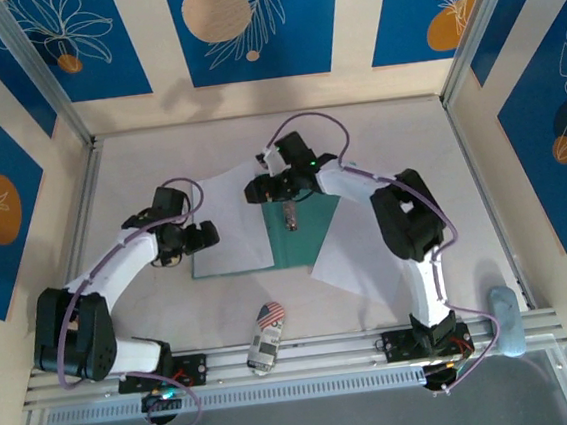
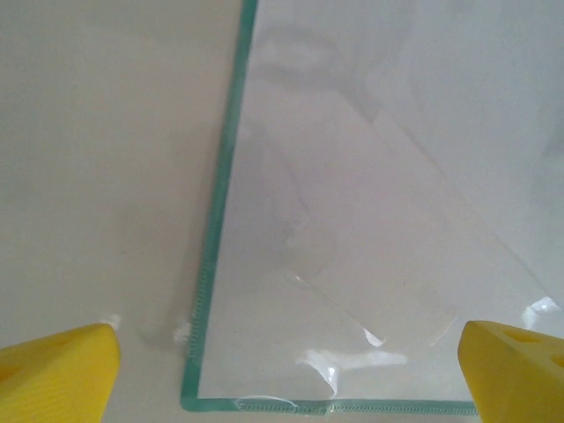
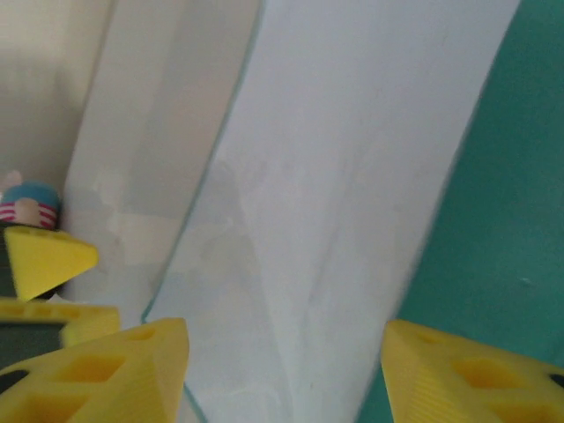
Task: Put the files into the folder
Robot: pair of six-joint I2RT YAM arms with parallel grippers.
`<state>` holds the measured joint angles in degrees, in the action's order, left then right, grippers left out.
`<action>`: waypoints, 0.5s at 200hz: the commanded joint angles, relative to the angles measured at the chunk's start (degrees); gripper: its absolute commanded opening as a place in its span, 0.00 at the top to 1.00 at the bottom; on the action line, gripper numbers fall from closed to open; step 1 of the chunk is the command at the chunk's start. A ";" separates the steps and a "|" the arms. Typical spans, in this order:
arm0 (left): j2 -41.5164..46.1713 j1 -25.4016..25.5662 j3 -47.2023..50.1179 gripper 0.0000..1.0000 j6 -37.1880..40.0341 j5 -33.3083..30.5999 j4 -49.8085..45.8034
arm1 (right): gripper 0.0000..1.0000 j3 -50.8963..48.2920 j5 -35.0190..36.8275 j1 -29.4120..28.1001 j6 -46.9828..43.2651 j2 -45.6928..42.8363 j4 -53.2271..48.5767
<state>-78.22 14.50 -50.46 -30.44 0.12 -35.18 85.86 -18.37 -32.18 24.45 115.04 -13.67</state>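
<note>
A: Nearest thing?
B: A toy car (image 1: 265, 337), 6 o'clock of the thin teal folder (image 1: 299, 247). The folder lies open and flat. One white sheet (image 1: 226, 223) covers its 9 o'clock leaf; the other sheet (image 1: 360, 255) overlaps its 4 o'clock corner.
A: Jaws?
B: My left gripper (image 2: 289, 345) is spread wide over a glossy folder corner. My right gripper (image 3: 284, 342) is parted, pinching nothing.

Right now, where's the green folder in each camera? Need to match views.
Top external: folder at picture centre, bare teal between two white sheets.
Left wrist: folder's teal edge runs from top centre down to a corner at bottom left.
Right wrist: folder's teal surface along the right side.
Shared landmark: the white sheet lying on the folder, also seen in left wrist and right wrist.
</note>
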 commanded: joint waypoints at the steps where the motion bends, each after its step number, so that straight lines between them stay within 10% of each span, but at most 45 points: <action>1: 1.36 0.63 -3.55 0.02 3.11 -6.37 -3.76 | 0.37 -2.94 2.17 2.01 -3.22 -6.70 -4.08; 100: -20.81 17.42 -23.14 0.04 12.81 -5.92 3.66 | 0.40 -15.78 7.37 9.41 12.93 -6.14 3.33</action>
<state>-92.75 29.56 -69.54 -21.96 -6.48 -33.17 69.14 -12.10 -22.13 32.93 107.31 -11.53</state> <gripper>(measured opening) 0.964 0.609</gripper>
